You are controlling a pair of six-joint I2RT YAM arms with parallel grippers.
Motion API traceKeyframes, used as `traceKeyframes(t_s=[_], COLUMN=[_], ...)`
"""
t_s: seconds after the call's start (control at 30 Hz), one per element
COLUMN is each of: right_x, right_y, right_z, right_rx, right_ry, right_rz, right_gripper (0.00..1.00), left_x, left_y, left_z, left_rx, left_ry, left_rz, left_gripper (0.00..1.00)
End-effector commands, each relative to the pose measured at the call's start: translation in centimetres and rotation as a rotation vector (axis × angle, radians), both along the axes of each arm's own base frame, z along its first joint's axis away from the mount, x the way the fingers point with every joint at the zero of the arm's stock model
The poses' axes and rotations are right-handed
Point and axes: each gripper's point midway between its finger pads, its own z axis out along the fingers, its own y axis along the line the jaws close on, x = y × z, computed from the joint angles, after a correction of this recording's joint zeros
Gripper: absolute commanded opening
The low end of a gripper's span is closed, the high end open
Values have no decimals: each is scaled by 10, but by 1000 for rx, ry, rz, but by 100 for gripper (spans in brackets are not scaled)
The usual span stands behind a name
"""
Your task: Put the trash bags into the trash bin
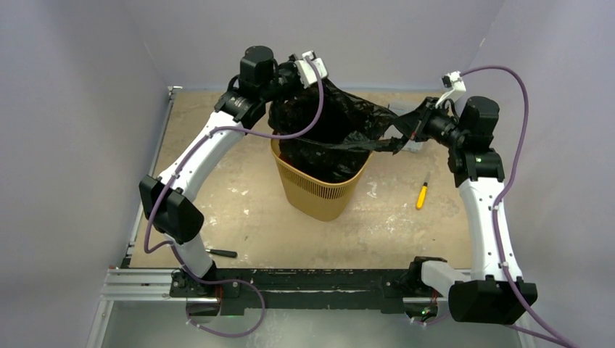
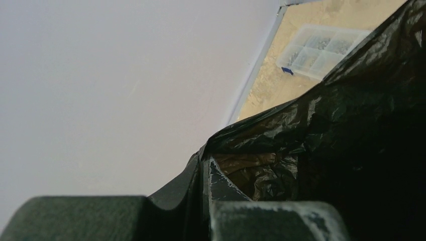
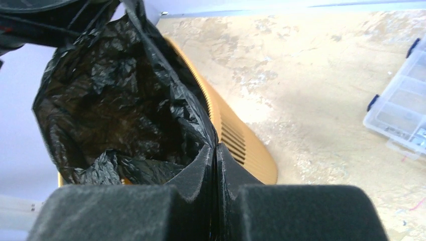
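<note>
Holding the black trash bag (image 1: 330, 119) stretched left to right, I had my left pincer (image 1: 289, 78) clamped on its far-left edge and my right pincer (image 1: 405, 133) clamped on its right edge, past the rim. The orange mesh bin (image 1: 319, 196) stood below, between both arms, with the bag's bottom inside. A yellow-handled screwdriver (image 1: 421, 196) and a clear compartment box (image 3: 402, 108) lay on the desk (image 1: 239, 210), apart to the right.

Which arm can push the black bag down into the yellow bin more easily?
Probably left. The left gripper pinches the wrinkly black plastic bag almost straight above the orange-yellow mesh bin, so it could simply lower. The right gripper holds its edge out to the side.
</note>
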Motion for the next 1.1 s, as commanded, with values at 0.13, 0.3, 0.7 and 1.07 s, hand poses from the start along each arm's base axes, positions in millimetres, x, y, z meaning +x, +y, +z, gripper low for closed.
traceKeyframes(t_s=[0.13,0.3,0.7,1.07], right_x=[31,37,30,23], right_y=[-16,-19,-10,2], right_z=[0,-19,-73,-90], right_rx=[-48,-84,-92,-84], right_ry=[-15,26,148,180], right_rz=[-88,-81,6,58], right_gripper=[11,13,13,11], left_x=[16,32,37,28], left_y=[-4,-1,23,38], left_z=[4,-26,-71,-78], left_rx=[-47,-40,-53,-66], left_ry=[37,117,281,364], left_rz=[37,56,67,101], left_gripper=[0,0,0,0])
